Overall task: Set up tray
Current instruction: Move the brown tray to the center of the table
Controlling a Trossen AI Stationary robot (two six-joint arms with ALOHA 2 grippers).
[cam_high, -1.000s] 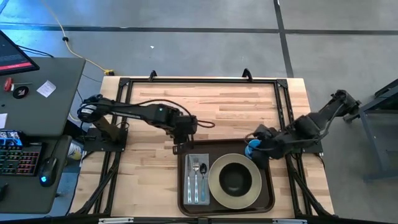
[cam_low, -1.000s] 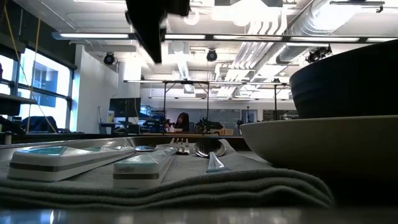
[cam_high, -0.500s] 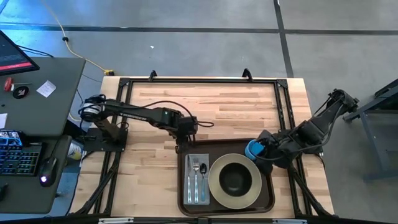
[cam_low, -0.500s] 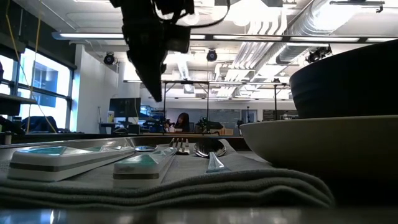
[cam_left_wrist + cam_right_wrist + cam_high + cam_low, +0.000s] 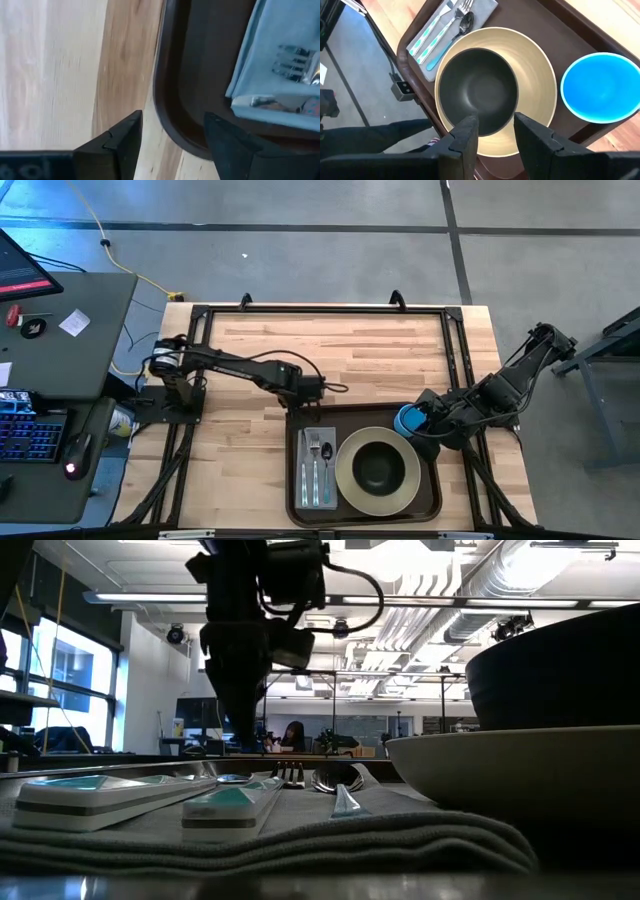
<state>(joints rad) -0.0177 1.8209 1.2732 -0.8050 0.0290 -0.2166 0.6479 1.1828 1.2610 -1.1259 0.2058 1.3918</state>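
The dark brown tray (image 5: 432, 492) lies at the table's near side. On it lie a grey napkin (image 5: 318, 470) with cutlery (image 5: 320, 452), a tan plate (image 5: 345, 480) with a dark bowl (image 5: 378, 467), and a blue cup (image 5: 409, 420) in the far right corner. My left gripper (image 5: 298, 402) is open at the tray's far left corner. In the left wrist view its fingers (image 5: 122, 142) stand on either side of the tray's rim (image 5: 167, 107). My right gripper (image 5: 427, 424) is open and empty just right of the cup (image 5: 600, 87).
Bare wooden table (image 5: 340, 350) lies beyond the tray, with a black frame (image 5: 320, 310) around it. A desk with a keyboard (image 5: 30, 435) stands left of the table. In the low view the napkin (image 5: 260, 835) and plate (image 5: 500, 765) fill the foreground.
My left gripper has come down toward the tray's far left corner. My right gripper has barely moved and stays beside the blue cup, and the cup stands on the tray.
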